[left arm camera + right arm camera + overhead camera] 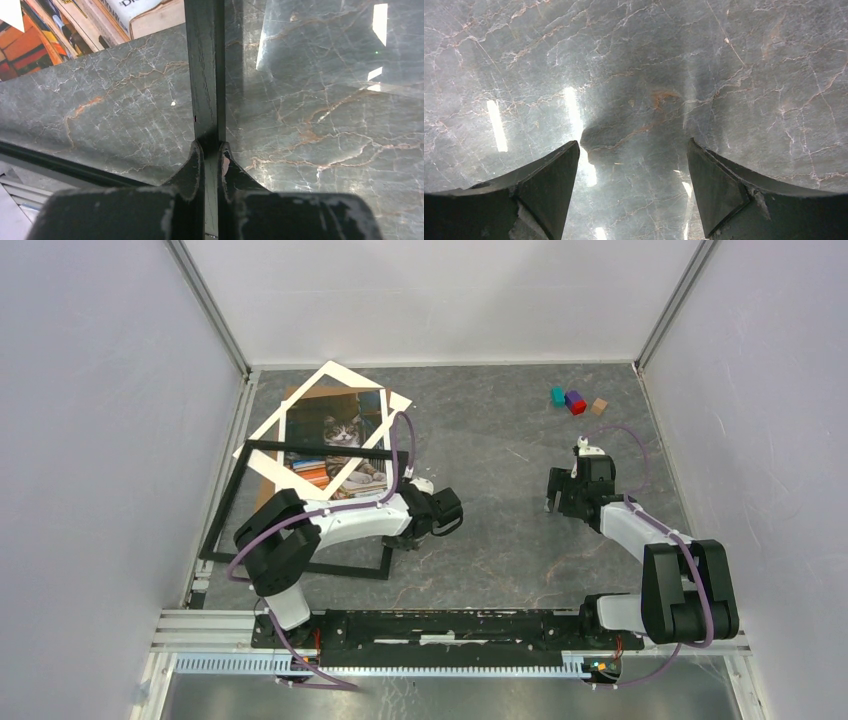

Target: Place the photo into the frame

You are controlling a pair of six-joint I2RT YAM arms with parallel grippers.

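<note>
Positionally, photo (338,435) lay flat at far-left of counter (500,440), partly under a skewed white mat (330,372) and on a brown backing board (297,396). The frame (345,571) lay flat nearer the arm bases, not squared w/ photo. Its far rail appeared to cross over photo and mat, so only the photo's lower part showed inside the opening.

L hand (210,148) was fully closed on the frame's thin right rail, pinching it from both sides. R hand (634,145) hung wide open over bare counter, well apart from frame, holding nothing. Coloured blocks (574,400) at far right: not involved.

Step in hand (judgement): repositioning frame relative to photo. Next move req.: shift or lift frame w/o flexing the thin rail, then align opening w/ photo. Mat prob. needs clearing first.
</note>
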